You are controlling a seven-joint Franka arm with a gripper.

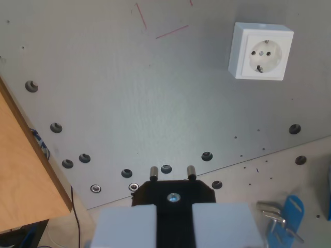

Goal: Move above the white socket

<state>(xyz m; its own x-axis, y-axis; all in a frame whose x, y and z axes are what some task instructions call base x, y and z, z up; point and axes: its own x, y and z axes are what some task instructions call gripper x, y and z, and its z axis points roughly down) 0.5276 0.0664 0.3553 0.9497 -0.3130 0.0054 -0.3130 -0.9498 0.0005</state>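
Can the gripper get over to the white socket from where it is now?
Probably yes. The white socket sits at the wrist view's upper right on the grey plate, and nothing stands between it and the gripper holding the black plug.

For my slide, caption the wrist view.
Tool holding a black plug, its pins short of the white socket at the wrist view's upper right.
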